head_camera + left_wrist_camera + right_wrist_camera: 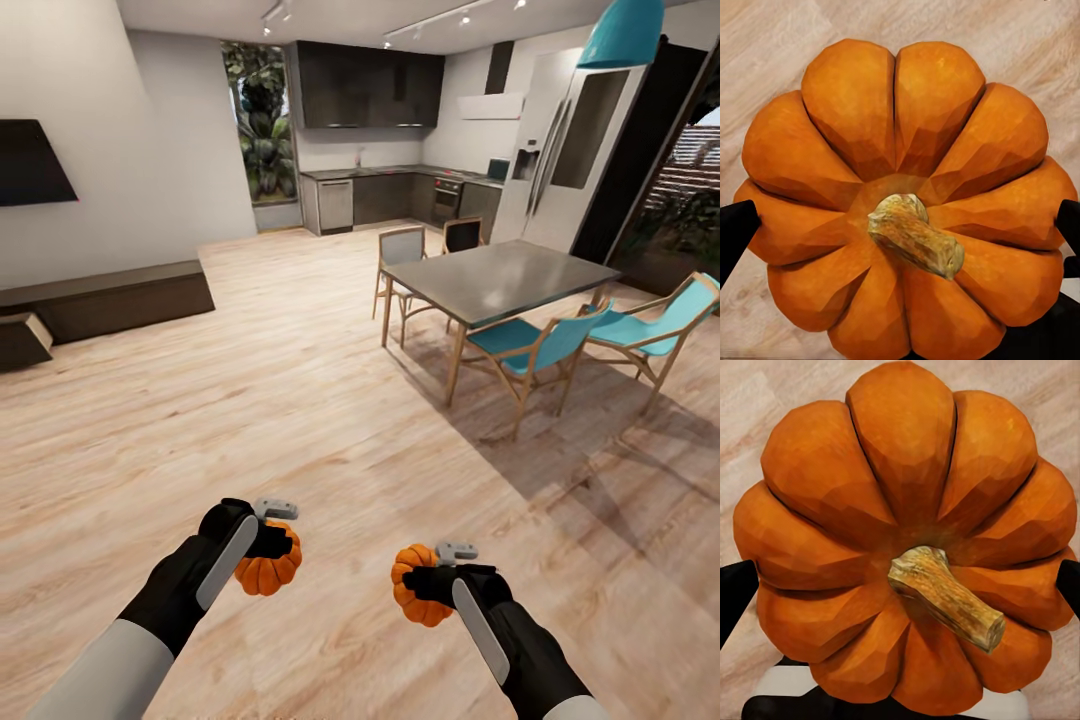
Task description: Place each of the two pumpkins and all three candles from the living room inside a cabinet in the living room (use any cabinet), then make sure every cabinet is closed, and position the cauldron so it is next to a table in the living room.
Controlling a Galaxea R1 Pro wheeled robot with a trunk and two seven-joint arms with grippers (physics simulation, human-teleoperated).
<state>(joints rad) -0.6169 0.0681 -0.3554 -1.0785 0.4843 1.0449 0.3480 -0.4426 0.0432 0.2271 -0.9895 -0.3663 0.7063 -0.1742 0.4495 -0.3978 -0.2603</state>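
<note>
Each of my grippers holds an orange ribbed pumpkin low over the wooden floor. My left gripper [270, 545] is shut on one pumpkin [268, 575] [900, 135], and its black fingertips [733, 232] press the pumpkin's sides. My right gripper [432, 582] is shut on the other pumpkin [412, 592] [907, 472], stem facing the camera, fingertips [733, 596] at its flanks. The long, low dark-brown cabinet [120, 298] stands against the left wall, far ahead of me. A section at its left end [22, 340] juts forward. Candles, cauldron and the low table are out of view.
A grey-topped dining table [500, 275] with teal and wooden chairs [530, 350] stands ahead on the right. The dark kitchen [370, 130] and a fridge [555, 150] lie beyond. Open wooden floor [250, 400] stretches between me and the cabinet.
</note>
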